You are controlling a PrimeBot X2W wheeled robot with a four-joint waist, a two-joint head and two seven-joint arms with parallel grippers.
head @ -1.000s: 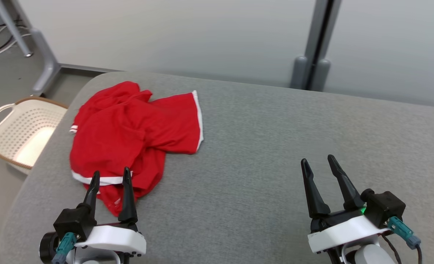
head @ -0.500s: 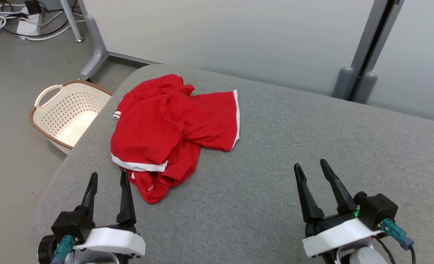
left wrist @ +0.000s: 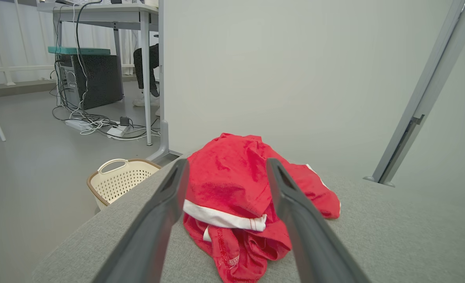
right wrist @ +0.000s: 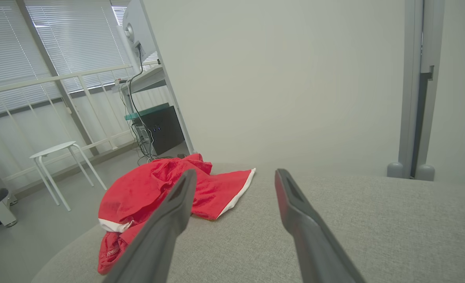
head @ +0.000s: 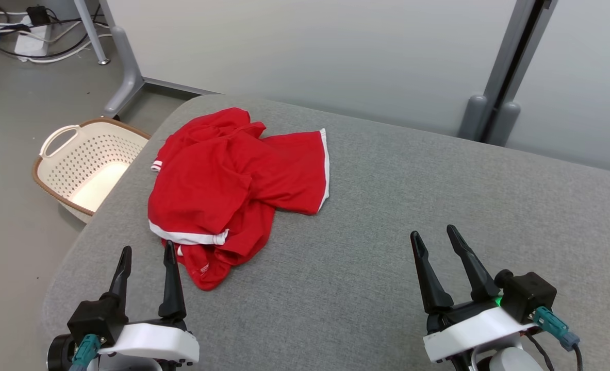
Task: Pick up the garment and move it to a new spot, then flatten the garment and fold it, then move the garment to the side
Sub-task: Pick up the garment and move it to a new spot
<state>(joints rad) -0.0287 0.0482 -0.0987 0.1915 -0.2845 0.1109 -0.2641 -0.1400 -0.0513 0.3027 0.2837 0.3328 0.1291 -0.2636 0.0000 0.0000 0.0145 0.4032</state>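
Observation:
A crumpled red garment (head: 232, 185) with white trim lies on the grey padded table (head: 387, 206), near its far left corner. The left wrist view shows the garment (left wrist: 232, 188) just beyond the fingers, and in the right wrist view it (right wrist: 157, 188) lies off to the left. My left gripper (head: 146, 251) hovers open at the lower left, its tips just short of the garment's near edge, holding nothing. At the lower right my right gripper (head: 433, 232) is open too, well clear of the cloth.
A cream perforated laundry basket (head: 83, 165) stands on the floor beside the table's left edge. Behind the table are a pale partition wall and a grey post (head: 500, 77). Cables (head: 5, 36) and desk legs lie on the floor at far left.
The head camera has turned, so the whole picture shifted right and more floor shows. The garment lies as before and both grippers stay open.

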